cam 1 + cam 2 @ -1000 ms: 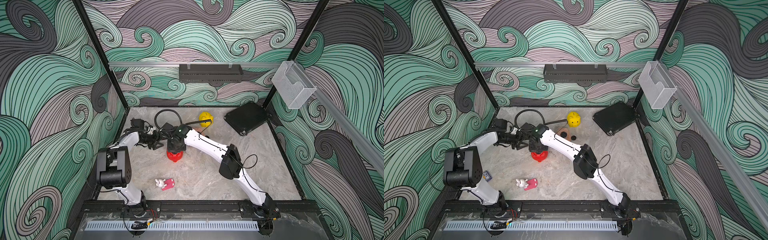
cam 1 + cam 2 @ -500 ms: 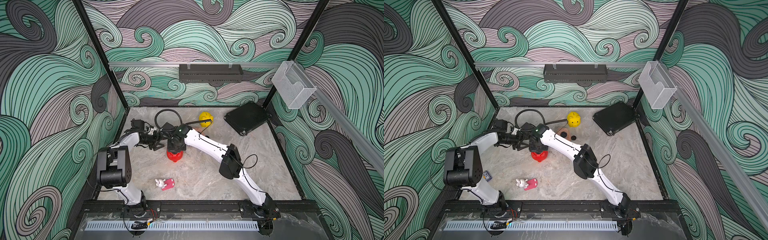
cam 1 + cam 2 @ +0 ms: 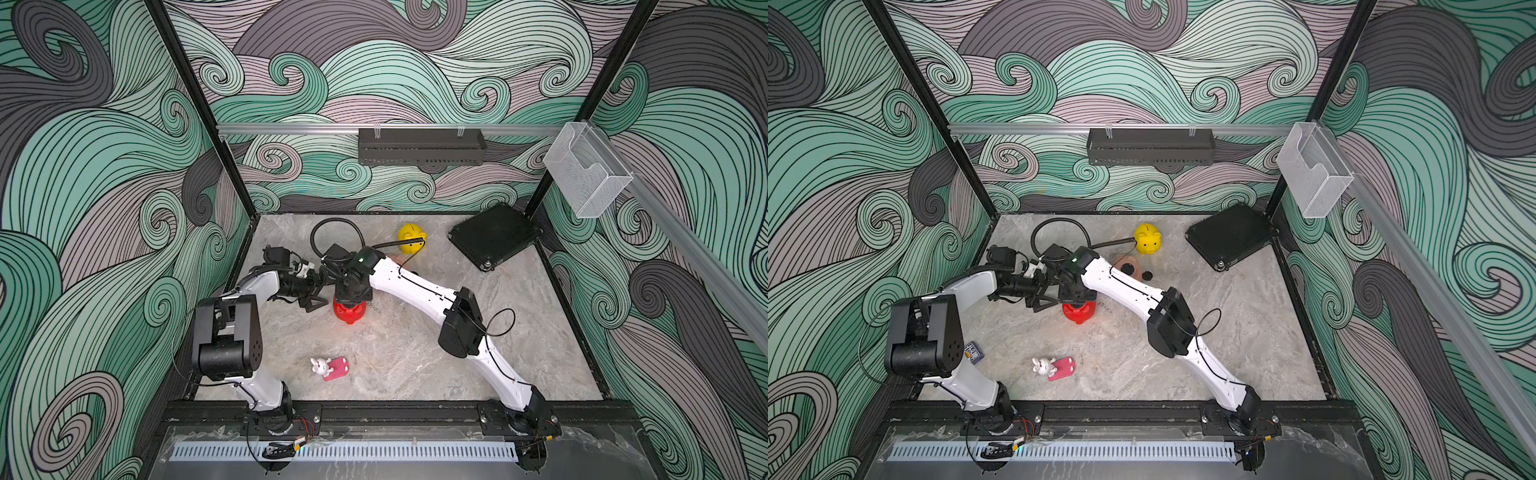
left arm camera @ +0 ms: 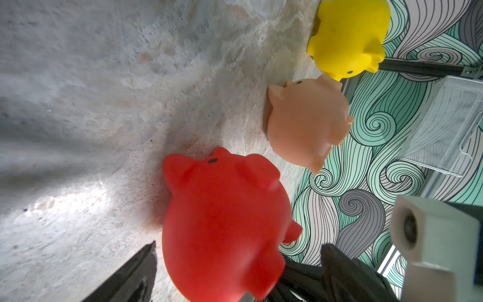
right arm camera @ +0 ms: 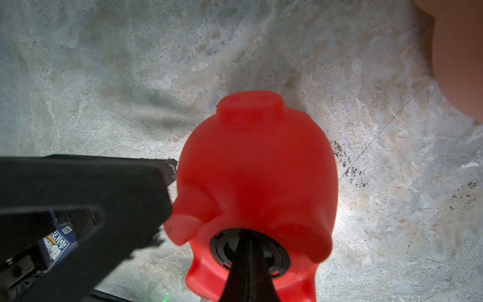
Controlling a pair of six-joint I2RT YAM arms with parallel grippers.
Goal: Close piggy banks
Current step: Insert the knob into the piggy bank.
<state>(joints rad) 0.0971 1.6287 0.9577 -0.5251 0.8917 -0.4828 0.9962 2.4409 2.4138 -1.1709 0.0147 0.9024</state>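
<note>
The red piggy bank (image 3: 350,312), near the middle of the desk (image 3: 415,365), was half hidden beneath the right wrist in both top views. It was seen belly upward. The right pincer (image 5: 247,243), closed to a point, was pressed onto the black plug (image 5: 274,257) in its belly hole. The left pincer (image 4: 239,245) was spread wide about its flanks.
</note>
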